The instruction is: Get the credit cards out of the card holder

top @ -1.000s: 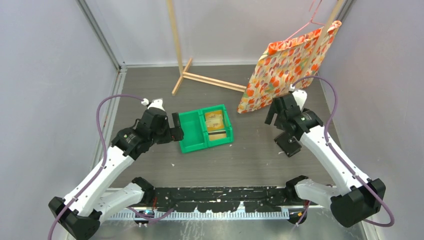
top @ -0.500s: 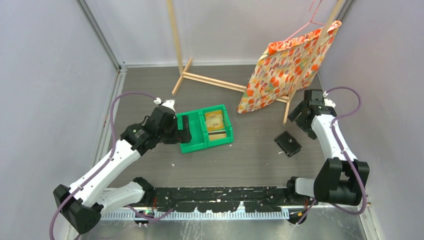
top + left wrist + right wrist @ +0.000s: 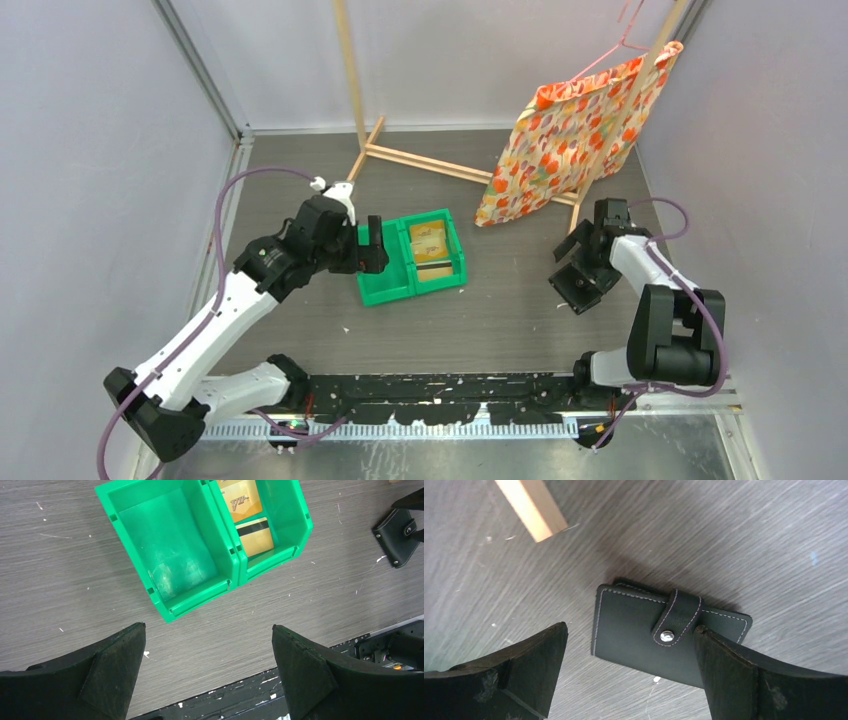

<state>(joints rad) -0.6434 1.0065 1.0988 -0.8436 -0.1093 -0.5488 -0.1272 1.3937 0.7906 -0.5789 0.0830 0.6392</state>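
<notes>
The card holder (image 3: 578, 289) lies flat and snapped shut on the table at the right; its black face and strap (image 3: 644, 635) fill the right wrist view. My right gripper (image 3: 583, 264) hovers over it, open, straddling it (image 3: 631, 627) without holding it. Two golden credit cards (image 3: 428, 246) lie in the right compartment of the green bin (image 3: 386, 295), one showing a dark stripe (image 3: 256, 534). My left gripper (image 3: 370, 248) is open above the bin's left side, nothing between its fingers (image 3: 208, 626). The card holder (image 3: 397, 532) also shows at the left wrist view's right edge.
An orange flowered cloth (image 3: 570, 130) hangs on a hanger from a wooden rack whose base (image 3: 420, 160) crosses the back of the table; one wooden foot (image 3: 531, 505) ends just beyond the card holder. Grey walls close in on both sides. A black rail (image 3: 440, 390) runs along the near edge.
The right arm swung out to the right and folded, then brought its open gripper back over the card holder. The left gripper slid right, over the bin's left compartment.
</notes>
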